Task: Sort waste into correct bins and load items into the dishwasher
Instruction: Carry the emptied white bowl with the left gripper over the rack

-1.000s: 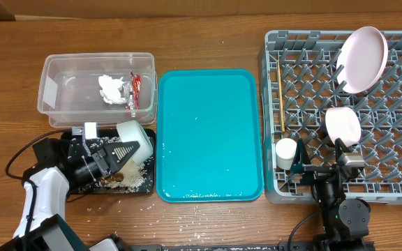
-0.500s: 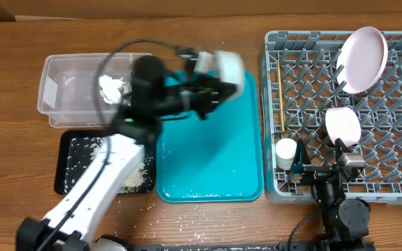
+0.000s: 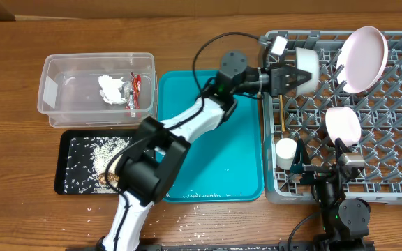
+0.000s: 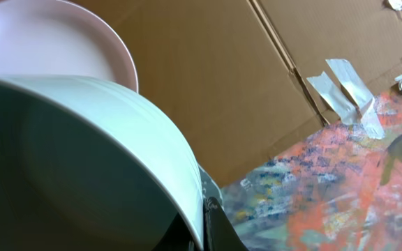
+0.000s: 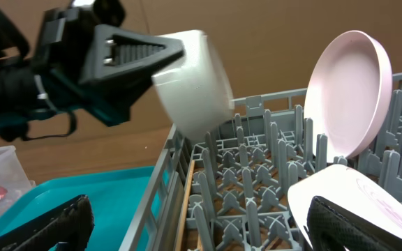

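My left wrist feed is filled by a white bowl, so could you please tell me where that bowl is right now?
Observer: The left claw holds the white bowl in the air over the dish rack's far left corner.
Operator: Does anything lie under it?
Observer: Yes, wooden chopsticks lie along the rack's left wall, just below.
Operator: And the right claw?
Observer: The right claw hangs open at the rack's near edge, near a small white cup.

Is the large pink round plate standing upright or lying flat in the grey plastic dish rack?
Upright, leaning slightly: the pink plate stands on edge among pegs of the grey rack.
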`<action>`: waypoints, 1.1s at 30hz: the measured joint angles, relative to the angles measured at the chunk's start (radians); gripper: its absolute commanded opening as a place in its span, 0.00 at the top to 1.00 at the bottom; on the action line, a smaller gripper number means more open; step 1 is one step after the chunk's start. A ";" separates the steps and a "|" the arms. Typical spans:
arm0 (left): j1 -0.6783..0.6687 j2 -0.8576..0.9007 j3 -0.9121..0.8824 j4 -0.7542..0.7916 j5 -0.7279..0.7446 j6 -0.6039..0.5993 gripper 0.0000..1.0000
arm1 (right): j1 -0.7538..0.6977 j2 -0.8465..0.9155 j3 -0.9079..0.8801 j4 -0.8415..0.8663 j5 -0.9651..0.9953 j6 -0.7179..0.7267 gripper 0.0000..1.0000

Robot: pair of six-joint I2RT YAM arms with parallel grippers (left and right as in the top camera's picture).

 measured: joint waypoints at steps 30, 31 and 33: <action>0.224 -0.336 0.042 -1.050 -0.183 0.431 0.00 | 0.000 -0.001 0.000 0.001 0.000 0.000 0.00; 0.217 -0.364 0.045 -1.090 -0.200 0.456 0.00 | 0.000 -0.001 0.000 0.000 0.000 0.000 0.00; 0.210 -0.377 0.052 -1.200 -0.240 0.483 0.00 | 0.000 -0.001 0.000 0.001 0.000 0.000 0.00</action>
